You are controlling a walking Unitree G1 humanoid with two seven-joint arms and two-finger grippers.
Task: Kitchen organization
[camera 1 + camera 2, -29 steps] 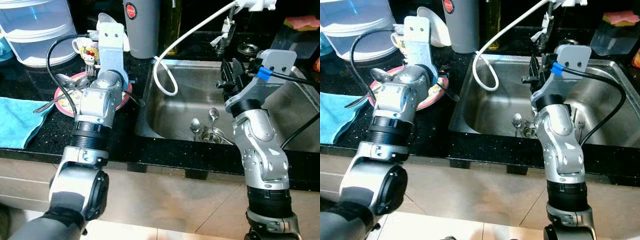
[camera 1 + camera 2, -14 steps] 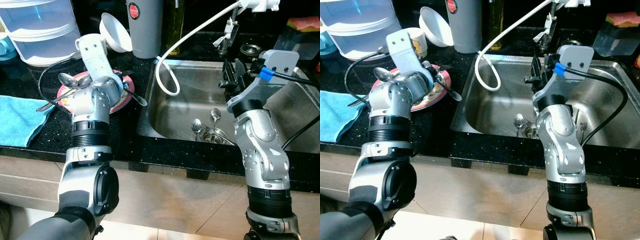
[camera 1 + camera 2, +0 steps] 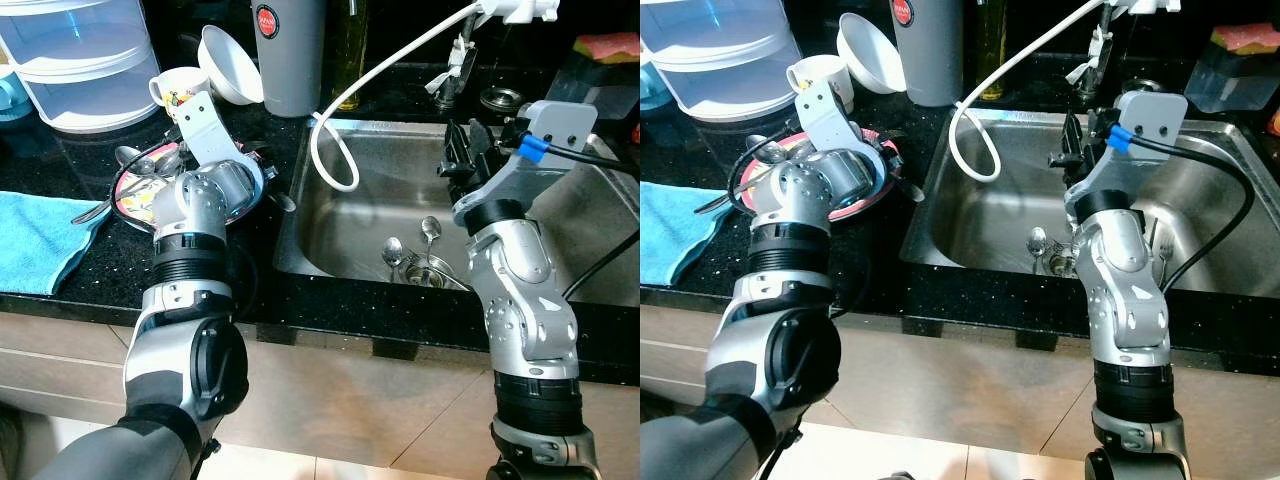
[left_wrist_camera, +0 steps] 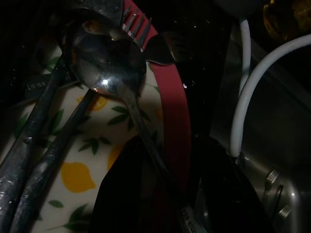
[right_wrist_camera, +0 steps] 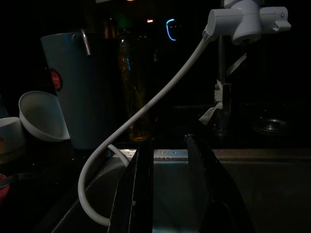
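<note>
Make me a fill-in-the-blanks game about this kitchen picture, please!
1. The plate with the red rim has yellow ____ painted on it.
2. Two spoons lie down inside the ____.
3. The folded towel on the counter is coloured ____.
4. The left gripper hovers over the plate's ____ rim.

Missing words: lemons; sink; blue; red

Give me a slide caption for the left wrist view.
Left tool over the red-rimmed lemon plate, its fingers either side of a spoon handle.
</note>
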